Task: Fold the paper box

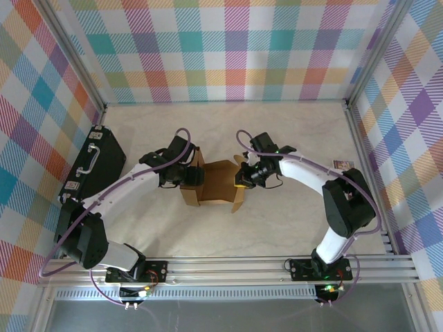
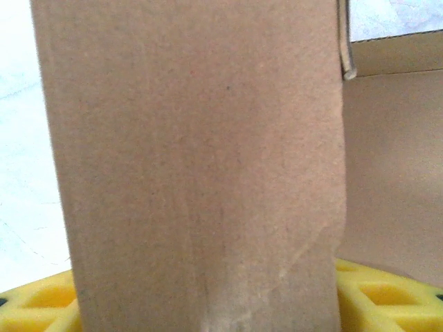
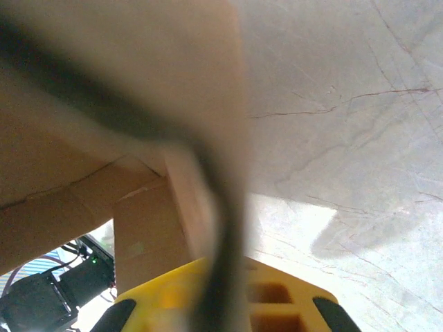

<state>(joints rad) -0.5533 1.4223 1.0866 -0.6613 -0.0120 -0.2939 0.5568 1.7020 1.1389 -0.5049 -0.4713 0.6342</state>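
paper box [image 1: 216, 182] — part-folded, right pincer [image 1: 239, 181] gripping it

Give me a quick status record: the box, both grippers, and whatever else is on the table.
paper box: mid-table, partly folded, flaps standing, top open
left gripper: at the box's left side, a cardboard panel across its fingers; grip unclear
right gripper: shut on a thin flap at the box's right side
black case: left edge of the table, apart from the box
small packet: right edge, untouched
fold status: not finished
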